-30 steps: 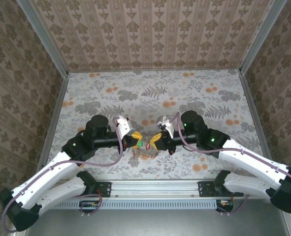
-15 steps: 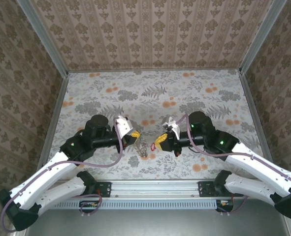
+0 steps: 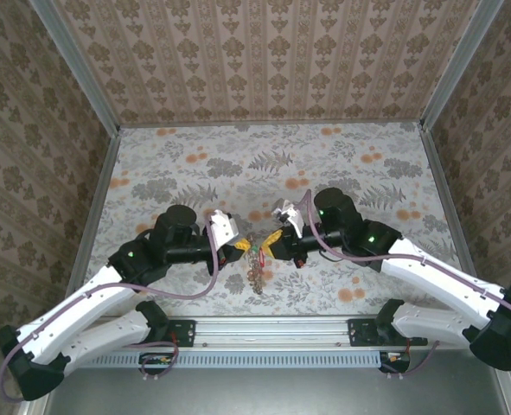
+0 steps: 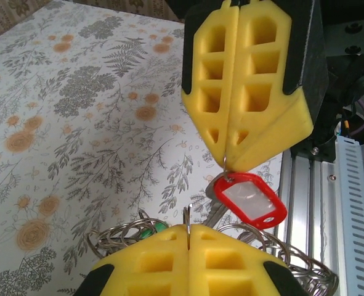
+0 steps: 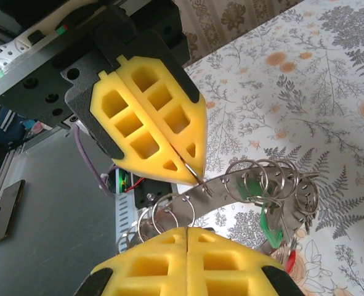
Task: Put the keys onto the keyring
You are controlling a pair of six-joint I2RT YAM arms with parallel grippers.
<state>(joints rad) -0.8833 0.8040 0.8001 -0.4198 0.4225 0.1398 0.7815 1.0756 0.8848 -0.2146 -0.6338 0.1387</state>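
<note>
Both grippers are meeting tip to tip above the floral-patterned table, close to its middle. The left gripper is pinching, fingers fully together, a thin wire of the keyring, a large silver metal loop strung with small wire rings, which is hanging between the 2 arms. The right gripper is clamping tight on the little ring of the red-tagged key, a small silver metal piece with an oblong plastic tag. The green-tagged key is dangling under the loop's small rings, just beside the red one.
</note>
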